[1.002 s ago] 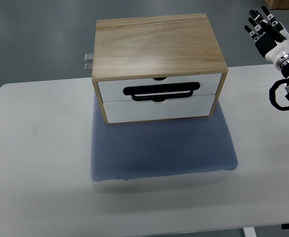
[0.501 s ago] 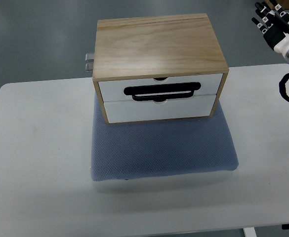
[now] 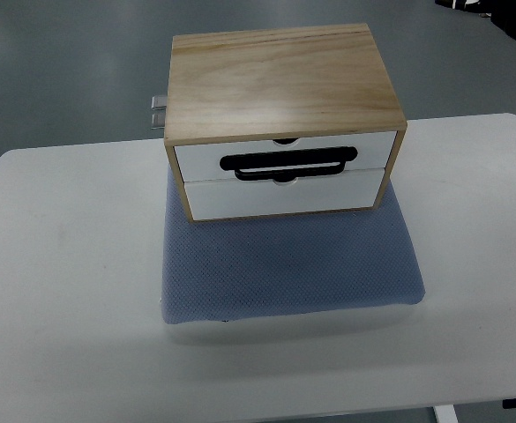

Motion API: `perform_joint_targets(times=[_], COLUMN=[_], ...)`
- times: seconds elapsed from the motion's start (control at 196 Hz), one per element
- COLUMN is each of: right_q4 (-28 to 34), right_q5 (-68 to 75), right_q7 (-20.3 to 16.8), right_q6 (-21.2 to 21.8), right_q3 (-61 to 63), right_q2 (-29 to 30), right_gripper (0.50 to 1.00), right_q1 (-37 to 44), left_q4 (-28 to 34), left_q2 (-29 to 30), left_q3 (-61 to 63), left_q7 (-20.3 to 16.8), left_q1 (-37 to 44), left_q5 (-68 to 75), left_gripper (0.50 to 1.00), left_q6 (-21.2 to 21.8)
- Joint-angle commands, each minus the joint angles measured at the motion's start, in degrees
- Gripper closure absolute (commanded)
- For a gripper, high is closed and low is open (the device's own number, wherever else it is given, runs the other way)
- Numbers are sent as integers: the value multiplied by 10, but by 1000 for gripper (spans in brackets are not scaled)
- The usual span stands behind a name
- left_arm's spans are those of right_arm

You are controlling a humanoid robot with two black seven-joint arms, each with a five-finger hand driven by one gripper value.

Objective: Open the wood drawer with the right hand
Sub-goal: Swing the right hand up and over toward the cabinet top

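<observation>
Wood drawer unit (image 3: 284, 84): a box-shaped cabinet with a pale, straight-grained timber top and thin timber side walls framing the front. It stands toward the far edge of the table, about midway between the left and right edges, with its rear part overhanging or reaching that far edge.

Drawer fronts: two, stacked, smooth and white. Upper drawer (image 3: 286, 152); lower drawer (image 3: 284, 194). Both sit flush with the frame, shut; contents cannot be seen. Each front has a small half-round notch at its top edge.

Handle (image 3: 289, 162): a flat black loop, long and narrow with rounded ends, lying across the seam of the two fronts.

Metal fitting (image 3: 159, 112): small, grey, two short prongs projecting from the cabinet's left rear side.

Mat (image 3: 288, 264): a blue-grey pad with a fine dotted, mesh-like weave and rounded corners. The cabinet rests on its far part; the near part lies bare, extending toward the near edge of the table.

Table (image 3: 63, 282): matt white top with rounded corners, faintly scuffed on the left. A white leg shows at the near right.

Right hand (image 3: 496, 9): only a black-and-white sliver at the top right corner of the view, beyond the far right corner of the table, well apart from the cabinet. Whether its fingers are apart or together cannot be told.

Floor: plain grey, beyond the far edge.
</observation>
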Motion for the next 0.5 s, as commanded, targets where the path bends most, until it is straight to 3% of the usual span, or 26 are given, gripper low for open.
perform_joint_targets(times=[0.0, 0.143, 0.21, 0.215, 0.496], right_q4=[41, 90, 93, 104, 152], right_q5=[-69, -165, -174, -215, -406], right_q7=[1, 1, 1, 1, -5], right_q6=[1, 49, 54, 72, 183], right_q3=[-84, -150, -152, -159, -161], right_q2=[-21, -22, -21, -16, 43], right_gripper=[556, 556, 556, 556, 556], right_q1=[78, 168, 174, 203, 287], left_q4=[0, 0, 0, 0, 0], left_q2=[0, 0, 0, 0, 0], left_q3=[0, 0, 0, 0, 0], left_q7=[0, 0, 0, 0, 0], left_q1=[0, 0, 0, 0, 0], left_q5=[0, 0, 0, 0, 0], left_gripper=[500, 500, 500, 500, 500], left_q6=[0, 0, 0, 0, 0])
